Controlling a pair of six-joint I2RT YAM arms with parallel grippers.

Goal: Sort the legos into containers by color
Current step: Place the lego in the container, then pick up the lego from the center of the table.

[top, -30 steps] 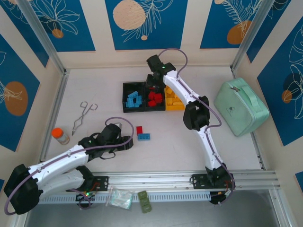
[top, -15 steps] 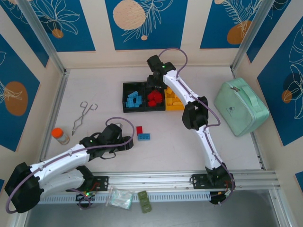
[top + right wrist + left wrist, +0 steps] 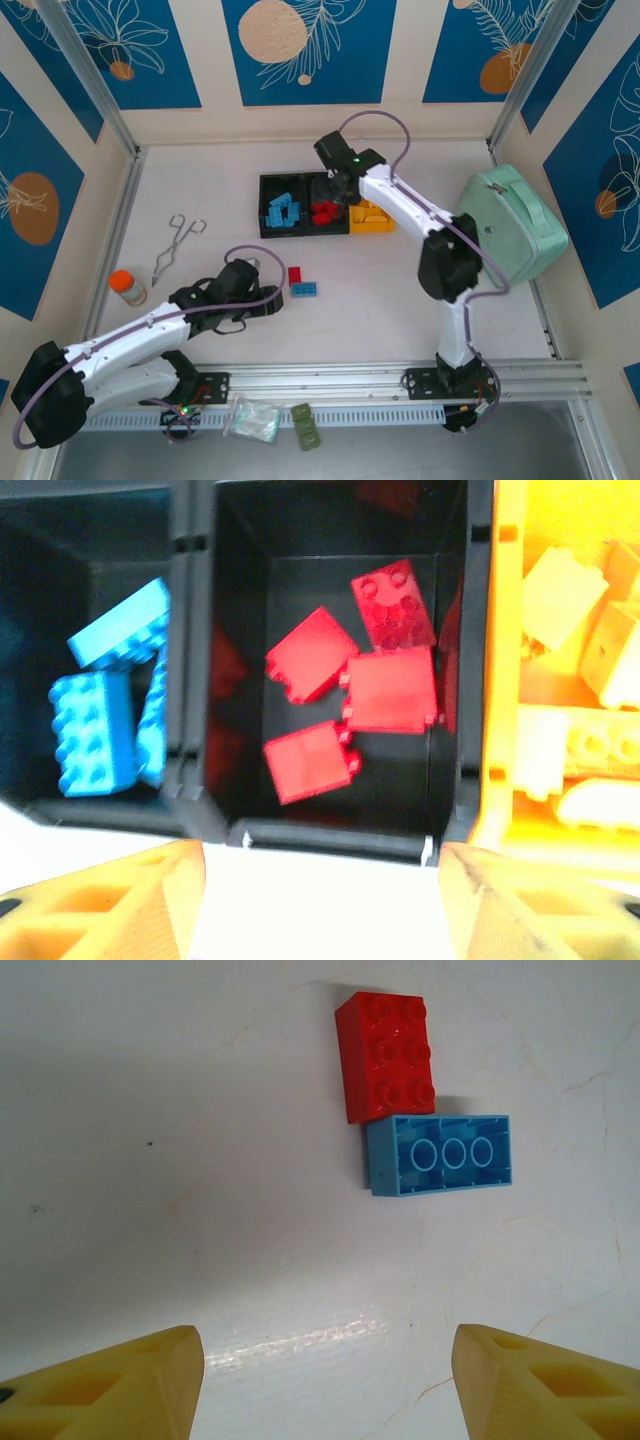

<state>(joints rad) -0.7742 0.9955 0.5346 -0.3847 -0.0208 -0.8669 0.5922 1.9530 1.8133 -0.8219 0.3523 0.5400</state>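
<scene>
Working a white table (image 3: 380, 300) with the mint-green case (image 3: 510, 225) at right and the containers (image 3: 305, 234) at upper centre, I hang my right claw (image 3: 320, 900), spread and empty, over the middle bin (image 3: 330, 832) and its red legos (image 3: 390, 690). My left claw (image 3: 325, 1380), also spread with nothing between its fingers, hovers near two loose bricks: red brick (image 3: 386, 1055) and upturned blue brick (image 3: 440, 1155), touching, upper right of the wrist view. I judge the blue wants pinching squarely across its narrow width, so the red is not dragged. Bare tabletop surrounds both; tongs (image 3: 178, 245) and left rail (image 3: 118, 235) lie well apart
</scene>
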